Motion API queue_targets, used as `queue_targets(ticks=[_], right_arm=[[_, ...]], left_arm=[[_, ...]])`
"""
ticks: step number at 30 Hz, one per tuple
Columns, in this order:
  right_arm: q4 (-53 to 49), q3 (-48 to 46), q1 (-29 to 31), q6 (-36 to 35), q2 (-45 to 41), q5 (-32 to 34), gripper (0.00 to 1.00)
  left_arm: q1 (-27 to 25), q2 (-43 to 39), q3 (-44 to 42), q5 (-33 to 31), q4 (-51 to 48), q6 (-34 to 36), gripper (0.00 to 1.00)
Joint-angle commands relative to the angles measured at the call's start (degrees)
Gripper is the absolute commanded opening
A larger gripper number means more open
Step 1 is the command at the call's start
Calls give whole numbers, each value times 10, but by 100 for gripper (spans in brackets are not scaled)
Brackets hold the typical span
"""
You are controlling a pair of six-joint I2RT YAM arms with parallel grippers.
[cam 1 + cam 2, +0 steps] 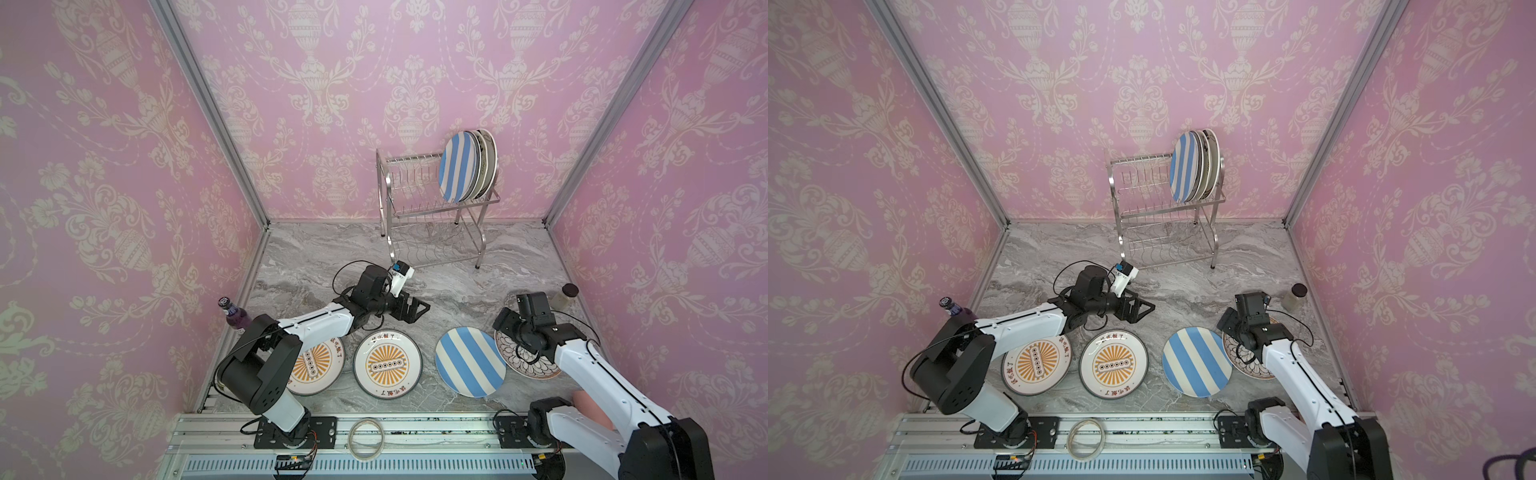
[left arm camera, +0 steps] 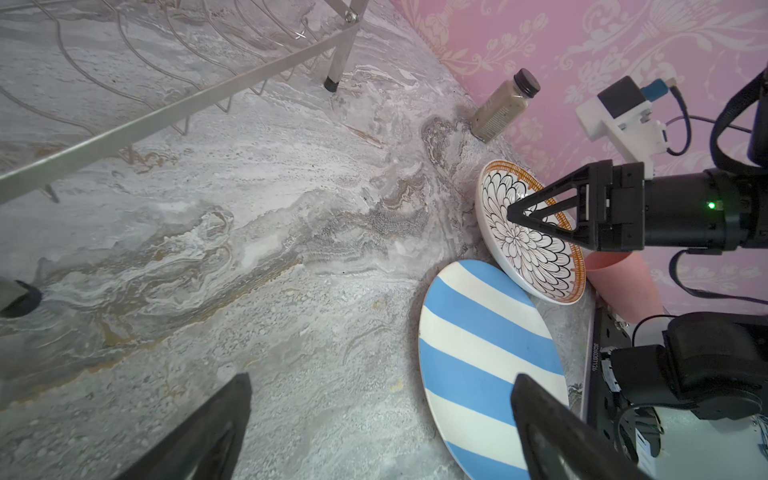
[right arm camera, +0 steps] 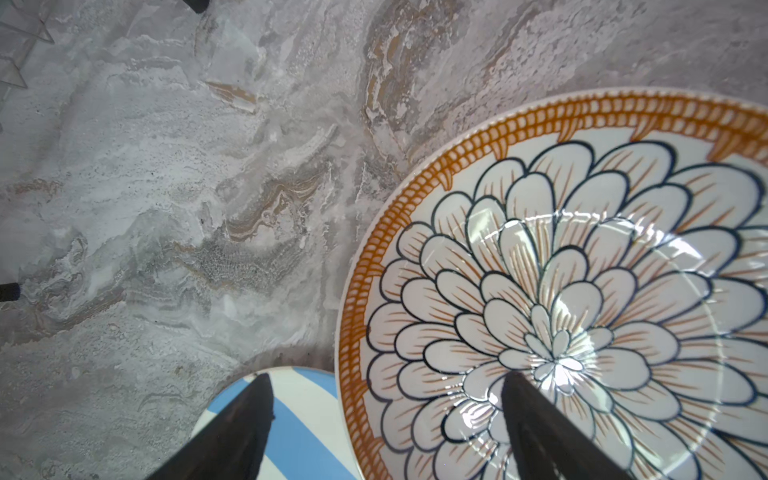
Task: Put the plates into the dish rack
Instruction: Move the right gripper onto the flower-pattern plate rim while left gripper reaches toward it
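Hovering low over the petal-patterned plate [image 3: 582, 291], the right end effector [image 3: 386, 378] has its jaws spread wide and holds nothing. One finger hangs above the plate's well and the other above the striped plate [image 1: 470, 361] beside it, so the petal plate's orange rim runs between them.

In both top views the petal plate lies at about 4 o'clock on the bench [image 1: 316, 257], with the striped plate at its 9 o'clock. Whether their rims touch or overlap I cannot tell. A round plate has no long axis, so the pick likely turns on that 9 o'clock rim edge, and crowding from the neighbour is the risk.

The right arm is clearly the nearer. The left end effector [image 2: 382, 378], also wide and empty, hangs mid-bench, pointing toward 3 o'clock, well apart.

The dish rack [image 1: 436, 210] stands at 12 o'clock. Several racked plates [image 1: 458, 166] stand upright at the 3 o'clock end of its upper tier, with free slots toward 9 o'clock. Two sunburst plates [image 1: 387, 361] wait near 6 and 7 o'clock.
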Motion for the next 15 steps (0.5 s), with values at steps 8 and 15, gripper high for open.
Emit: queue_targets(ticks=[8,15], right_arm=[[69,39,-17,-35,98,-83,84],[78,62,-17,-44,139,-93,83]], left_arm=[[-18,20,-2,-1,51,-22,99],[-21,25,-3,-7,43,-22,99]])
